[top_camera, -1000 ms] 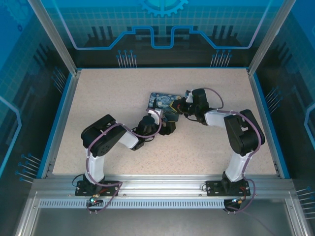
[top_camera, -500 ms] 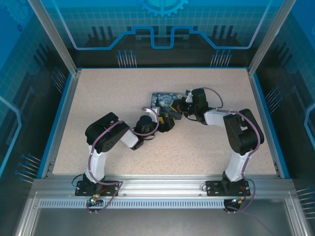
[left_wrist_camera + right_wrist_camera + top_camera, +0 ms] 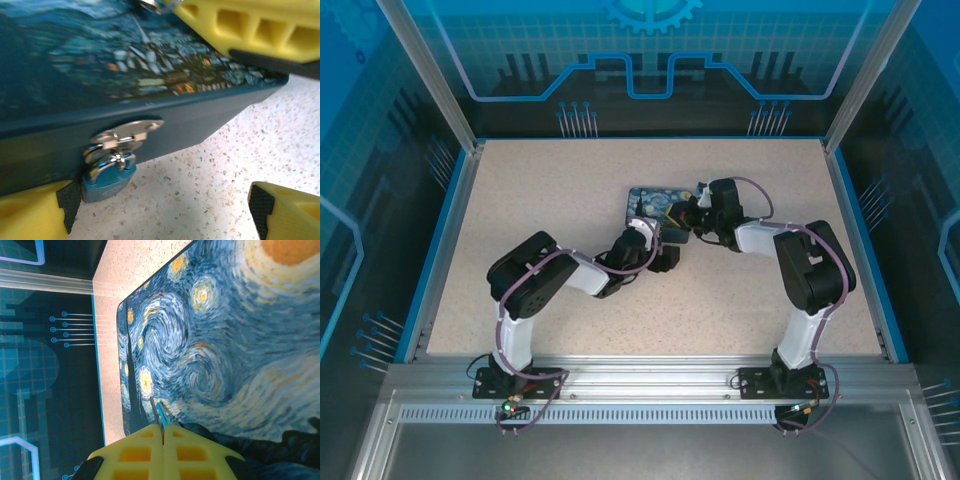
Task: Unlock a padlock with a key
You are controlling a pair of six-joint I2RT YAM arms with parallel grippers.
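Broadly, one speckled tabletop (image 3: 540,200) carries one dark blue swirl-printed box (image 3: 648,202), and two hands meet at it: the left at the box's near side wall, the right over its lid.

The left hand (image 3: 160,206) is spread wide, with nothing between its yellow fingers. The right hand (image 3: 163,432) has its fingers pressed together, pinching the key (image 3: 158,414), a thin sliver that sticks straight out past the fingertips, its long axis running out across the printed lid.

One silvery hasp (image 3: 127,134) sits on the box's side wall, and from it hangs one padlock (image 3: 108,179), with a blue-teal body and a silver shackle. It hangs nearly upright and a little tilted, its lower end close to the tabletop and just beside the left hand's finger at the lower left of the left wrist view.

So the padlock lies low and to the left of the left hand, which is much the nearer of the two. The key sits up on the other face of the box, above the lid, well off the lock's axis. Its keyhole is not visible and probably faces downward. My judgement is that the key must come down over the edge and line up with the lock's length while the left hand steadies the body.
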